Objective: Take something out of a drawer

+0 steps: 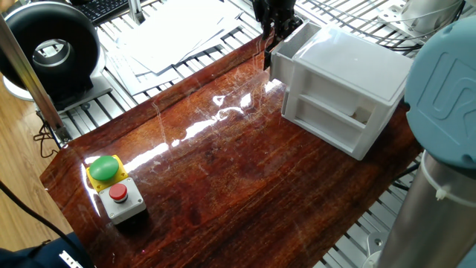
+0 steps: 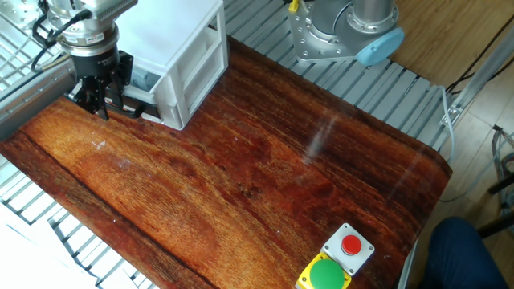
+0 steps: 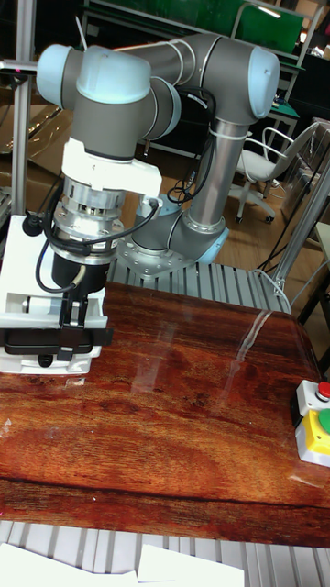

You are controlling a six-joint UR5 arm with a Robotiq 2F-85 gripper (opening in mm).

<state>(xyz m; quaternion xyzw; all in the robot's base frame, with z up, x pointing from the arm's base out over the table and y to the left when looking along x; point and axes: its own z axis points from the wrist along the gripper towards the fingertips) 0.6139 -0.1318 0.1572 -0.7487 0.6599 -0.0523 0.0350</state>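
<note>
The white cabinet (image 1: 349, 71) stands at the table's far corner. Its upper drawer (image 2: 147, 94) is pulled partly out toward my gripper (image 2: 99, 98). The gripper stands upright at the drawer's front, shut on the black handle (image 3: 50, 341). In the tall fixed view the gripper (image 3: 75, 316) hangs right over that handle. A pale bluish patch (image 2: 143, 79) shows inside the opened part of the drawer; I cannot make out its shape. From one fixed view the drawer's inside is hidden behind the cabinet and the gripper (image 1: 272, 33).
A grey button box (image 1: 115, 186) with green and red buttons sits near the opposite table corner. Loose papers (image 1: 178, 37) and a black round device (image 1: 52, 48) lie beyond the table edge. The arm's base (image 2: 345, 32) stands behind the table.
</note>
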